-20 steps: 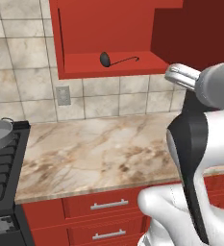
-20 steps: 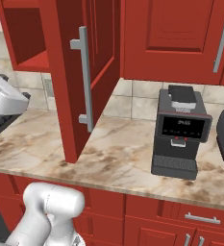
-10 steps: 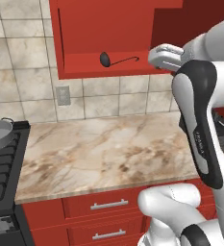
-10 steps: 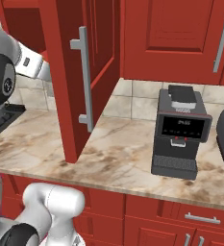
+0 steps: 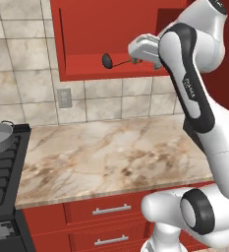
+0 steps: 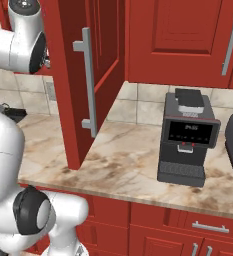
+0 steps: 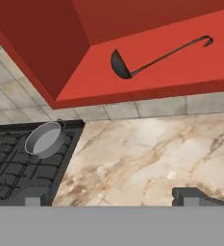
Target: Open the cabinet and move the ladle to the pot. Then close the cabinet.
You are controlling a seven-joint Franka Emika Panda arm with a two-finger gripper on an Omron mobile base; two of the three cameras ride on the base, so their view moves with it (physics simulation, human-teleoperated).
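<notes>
Your cabinet (image 5: pixel 111 29) stands open; the dark ladle (image 7: pixel 132 65) lies on its floor near the front edge, the grey pot (image 7: pixel 45 139) on the stove.

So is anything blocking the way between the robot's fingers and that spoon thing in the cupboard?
Nothing visible does. The cabinet door is swung open, and the ladle lies alone on the bare shelf. The fingers hover open still well short of its handle, with only free space between them.
</notes>
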